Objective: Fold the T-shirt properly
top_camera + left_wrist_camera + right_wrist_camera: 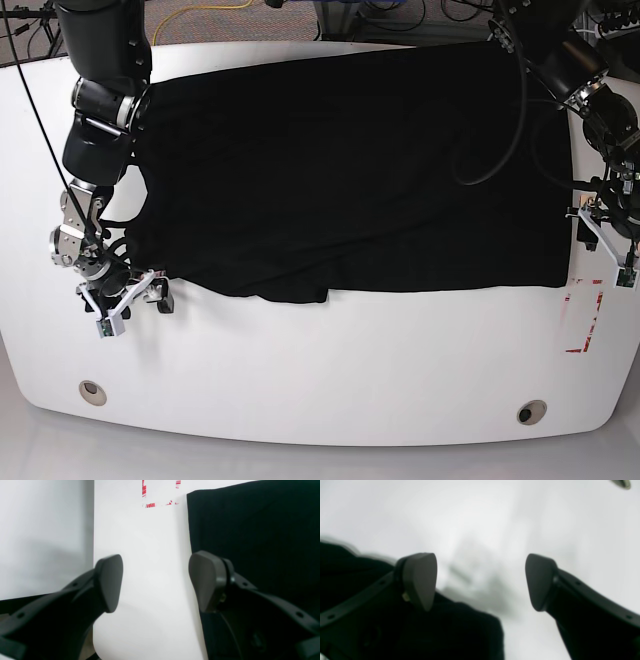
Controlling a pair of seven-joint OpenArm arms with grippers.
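Observation:
The black T-shirt (350,170) lies spread flat over most of the white table (320,370), its near hem slightly rumpled at the lower left. In the base view my left gripper (608,255) hovers just off the shirt's right edge. The left wrist view shows that gripper (158,582) open over bare table, with the T-shirt (250,542) edge under its right finger (207,580). My right gripper (128,303) sits at the shirt's lower left corner. In its own view the right gripper (480,582) is open and empty, with the T-shirt (457,630) below its left finger (420,580).
Red tape marks (585,320) lie on the table near the right edge, and the red marks (160,495) also show ahead of the left gripper. Two round holes (92,392) (532,412) sit near the table's front edge. Cables lie on the floor behind the table.

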